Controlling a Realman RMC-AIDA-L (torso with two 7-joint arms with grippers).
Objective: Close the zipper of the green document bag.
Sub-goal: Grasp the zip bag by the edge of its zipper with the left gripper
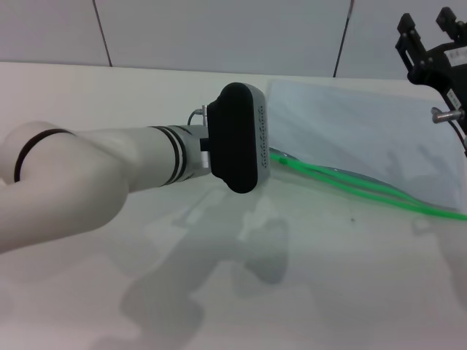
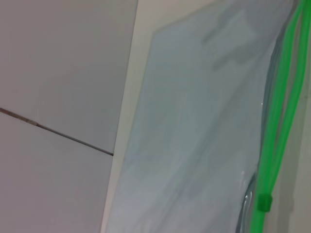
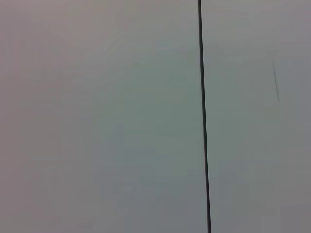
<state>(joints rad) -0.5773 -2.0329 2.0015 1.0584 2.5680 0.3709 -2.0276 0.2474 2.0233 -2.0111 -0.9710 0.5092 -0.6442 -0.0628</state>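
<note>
- Green zipper (image 1: pixel 343 182) runs along the bag's long edge nearest the robot; its two strips lie parted, so the zip is open along most of the visible length.
- Small green slider (image 2: pixel 263 202) shows in the head view and the left wrist view, sitting where the two strips join into one.
- Translucent grey-blue bag (image 1: pixel 350 138) lies flat on the white table (image 1: pixel 306 292), reaching from the left arm's wrist across to the right gripper.
- Left gripper is hidden in the head view: the arm's black wrist housing (image 1: pixel 239 138) stands in front of it, right at the bag's near corner where the zipper starts. Whether its fingers are spread or pressed together I cannot tell.
- Left wrist view shows no fingers, only the bag's surface, the green strips and the slider close below the camera.
- Right gripper (image 1: pixel 430 33) hangs raised beyond the bag's far end, well apart from the left arm and clear of the zipper; its two black fingers point upward with a gap between them, holding nothing.
- Grey panelled wall (image 1: pixel 219 36) stands behind the table; the right wrist view shows only this wall and one dark seam (image 3: pixel 203 121).
</note>
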